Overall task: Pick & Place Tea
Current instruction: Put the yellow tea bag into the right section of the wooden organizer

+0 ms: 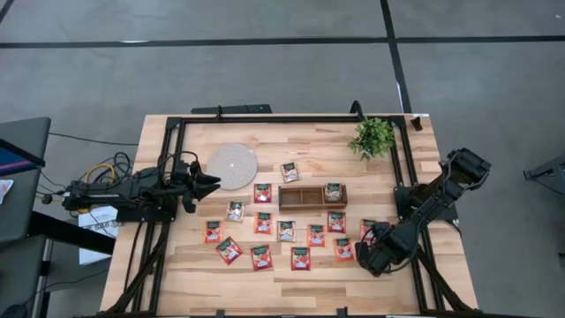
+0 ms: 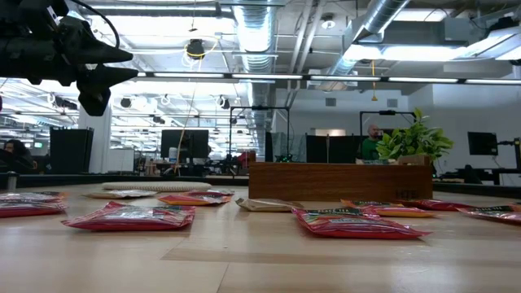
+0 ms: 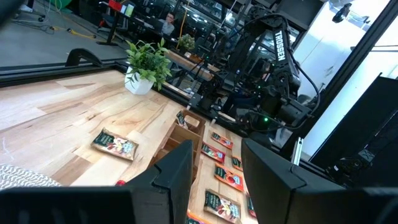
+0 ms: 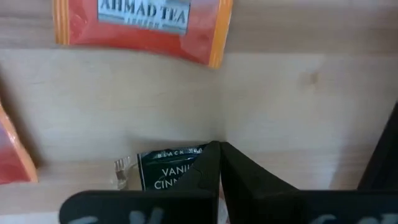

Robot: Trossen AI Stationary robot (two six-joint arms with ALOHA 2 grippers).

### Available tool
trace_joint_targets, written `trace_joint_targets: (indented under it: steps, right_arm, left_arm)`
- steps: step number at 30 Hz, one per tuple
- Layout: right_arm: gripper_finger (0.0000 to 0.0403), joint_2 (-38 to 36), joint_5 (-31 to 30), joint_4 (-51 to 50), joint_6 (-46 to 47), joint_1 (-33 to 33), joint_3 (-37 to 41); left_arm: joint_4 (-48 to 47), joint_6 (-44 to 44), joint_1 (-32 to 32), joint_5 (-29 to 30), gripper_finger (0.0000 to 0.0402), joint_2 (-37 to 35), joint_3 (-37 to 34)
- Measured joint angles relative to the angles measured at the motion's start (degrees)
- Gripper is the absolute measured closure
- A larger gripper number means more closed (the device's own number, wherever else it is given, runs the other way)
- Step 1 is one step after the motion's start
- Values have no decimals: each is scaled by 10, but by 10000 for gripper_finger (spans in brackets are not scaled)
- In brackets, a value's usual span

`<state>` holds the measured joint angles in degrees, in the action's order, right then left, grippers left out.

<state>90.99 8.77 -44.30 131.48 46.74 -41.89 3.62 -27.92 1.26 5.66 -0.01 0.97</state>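
Several small red tea sachets lie flat across the middle of the wooden table. One more sits in the right compartment of the brown tray. My right gripper points down at the near right of the spread, shut on a sachet with a dark label. In the high view the gripper hides that sachet. My left gripper hangs level and open above the table's left side, beside the round white disc, with nothing between its fingers. My right gripper comes from above, pointing down, with its two fingers closed together over the sachet's dark-label end. The fingers cover the place of contact, so the kind of hold cannot be told. The sachet lies low against the table.
A red sachet lies just beyond the held one and another to one side. A potted plant stands at the far right. A black frame runs round the table's edges.
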Motion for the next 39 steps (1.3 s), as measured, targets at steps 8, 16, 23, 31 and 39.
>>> trace_joint_targets:
  steps: [8,16,23,31,39]
  right_arm:
    - [403,4,-23,-119,-14,1,-73]
    - [403,3,-41,-196,-15,0,-147]
    - [403,2,-156,-306,-26,-21,-233]
    - [403,1,-371,-400,-103,-105,-299]
    - [403,2,-502,-405,-199,-209,-302]
  left_arm:
    - [0,0,0,0,273,0,0]
    - [0,0,0,0,273,0,0]
    - [1,0,0,0,273,0,0]
    - [1,0,0,0,273,0,0]
    - [1,0,0,0,273,0,0]
